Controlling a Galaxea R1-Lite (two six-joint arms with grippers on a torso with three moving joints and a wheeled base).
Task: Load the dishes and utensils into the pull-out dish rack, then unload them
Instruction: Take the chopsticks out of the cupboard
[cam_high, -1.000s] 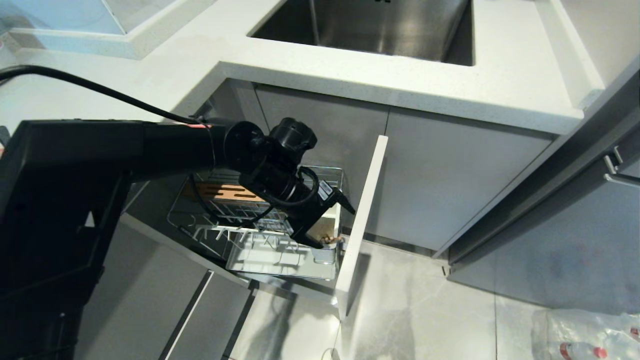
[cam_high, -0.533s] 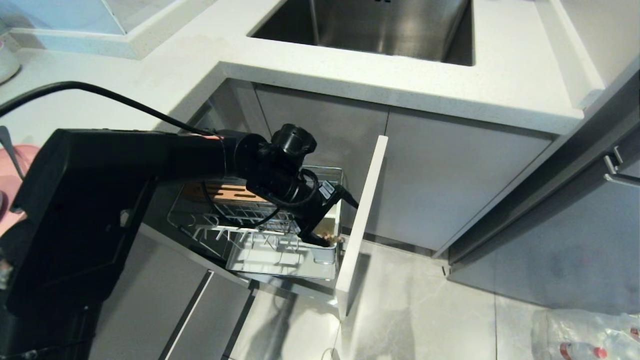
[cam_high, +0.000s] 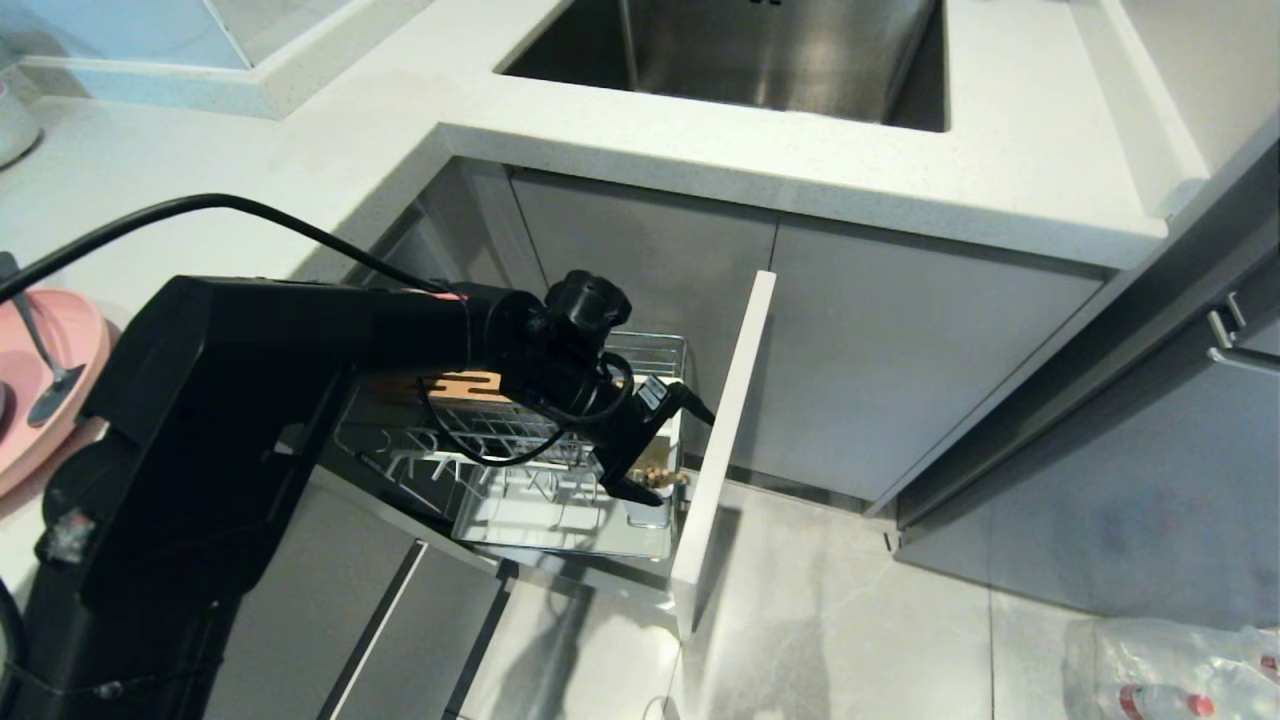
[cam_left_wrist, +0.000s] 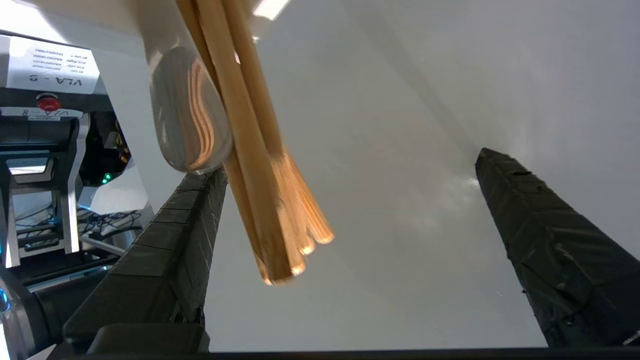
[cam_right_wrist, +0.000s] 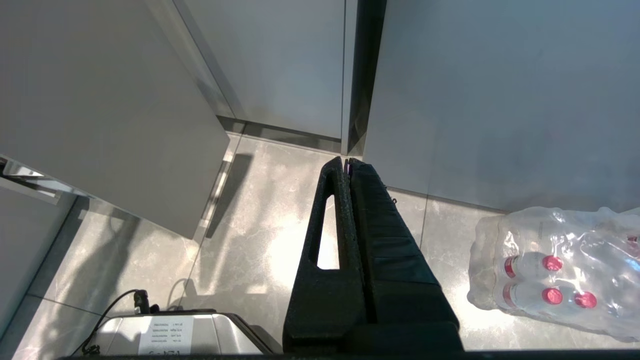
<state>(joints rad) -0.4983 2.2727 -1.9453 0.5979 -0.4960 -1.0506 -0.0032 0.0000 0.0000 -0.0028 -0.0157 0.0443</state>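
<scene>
your left pincer (cam_left_wrist: 345, 165) stands released around the chopsticks (cam_left_wrist: 250, 140), which sit upright in the utensil cup (cam_high: 662, 462) at the pull-out dish rack (cam_high: 520, 470) front; centre both fingers, then clench gently; right pincer (cam_right_wrist: 348, 165) stays clenched, parked

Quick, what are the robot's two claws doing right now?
Left gripper: open, fingers either side of the chopsticks and spoon in the rack's cup, gripping nothing.
Right gripper: shut, empty, parked over the floor.
</scene>
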